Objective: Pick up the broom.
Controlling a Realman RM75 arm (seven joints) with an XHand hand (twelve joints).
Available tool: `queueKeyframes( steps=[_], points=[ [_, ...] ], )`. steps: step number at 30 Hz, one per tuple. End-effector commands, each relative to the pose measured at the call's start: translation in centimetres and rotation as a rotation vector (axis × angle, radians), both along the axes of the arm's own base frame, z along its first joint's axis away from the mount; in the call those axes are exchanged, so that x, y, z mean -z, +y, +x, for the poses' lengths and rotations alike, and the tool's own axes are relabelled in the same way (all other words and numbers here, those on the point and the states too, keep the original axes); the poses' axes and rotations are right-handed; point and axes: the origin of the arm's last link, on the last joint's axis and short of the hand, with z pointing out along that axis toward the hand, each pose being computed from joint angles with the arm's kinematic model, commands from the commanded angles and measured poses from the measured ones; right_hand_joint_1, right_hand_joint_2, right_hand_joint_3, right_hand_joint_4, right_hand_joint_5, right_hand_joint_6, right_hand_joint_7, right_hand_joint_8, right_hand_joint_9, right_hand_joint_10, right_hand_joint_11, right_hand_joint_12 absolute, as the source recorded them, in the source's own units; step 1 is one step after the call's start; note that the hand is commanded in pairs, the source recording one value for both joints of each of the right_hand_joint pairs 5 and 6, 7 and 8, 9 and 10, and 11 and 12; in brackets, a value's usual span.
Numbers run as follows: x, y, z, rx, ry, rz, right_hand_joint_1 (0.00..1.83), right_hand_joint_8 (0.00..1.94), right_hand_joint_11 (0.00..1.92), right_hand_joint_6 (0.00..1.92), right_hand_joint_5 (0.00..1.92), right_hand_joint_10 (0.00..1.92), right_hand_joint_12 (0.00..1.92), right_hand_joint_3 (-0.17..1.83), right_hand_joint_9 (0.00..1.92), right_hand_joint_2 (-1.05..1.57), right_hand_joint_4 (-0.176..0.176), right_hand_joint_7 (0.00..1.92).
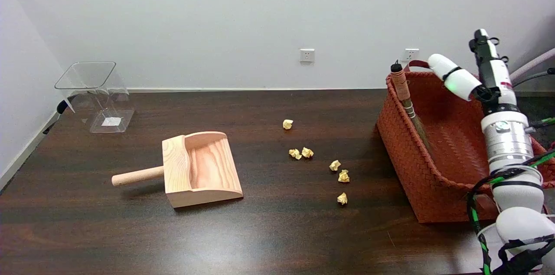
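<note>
A small broom (407,103) with a cord-wrapped handle and black tip leans inside a woven red basket (407,166) at three o'clock on the table. The right hand (470,71) hovers above the basket, at the broom's three o'clock, apart from it, fingers spread and holding nothing. A clear bin (93,93) stands at ten o'clock.

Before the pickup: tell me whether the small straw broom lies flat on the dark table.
No. The small straw broom stands tilted inside the woven orange-red basket, leaning on its left wall.
</note>
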Motion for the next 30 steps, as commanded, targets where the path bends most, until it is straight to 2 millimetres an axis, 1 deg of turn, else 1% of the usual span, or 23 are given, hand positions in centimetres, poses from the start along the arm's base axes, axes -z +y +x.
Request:
queueKeyframes(
  steps=[1,7,17,22,30],
  points=[
    [3.0,-2.9,0.7,0.105,0.026,0.172,0.7,0.09,0.0,0.0,0.0,0.0,0.0,-0.17,0.0,0.97,0.0,0.09],
    [3.5,-4.1,0.2,0.145,0.025,0.219,0.68,0.11,0.0,0.0,0.0,0.0,0.0,-0.17,0.0,0.99,0.0,0.11],
    [3.6,-5.1,0.2,0.16,0.046,0.23,0.68,0.08,0.0,0.0,0.0,0.0,0.0,-0.17,0.0,0.97,0.0,0.08],
    [3.2,-5.8,-0.6,0.193,0.017,0.253,0.68,0.07,0.0,0.0,0.0,0.0,0.0,-0.17,0.0,0.96,0.0,0.07],
    [3.0,-6.7,-1.5,0.217,0.017,0.253,0.67,0.08,0.0,0.0,0.0,0.0,0.0,-0.17,0.0,0.97,0.0,0.08]
  ],
)
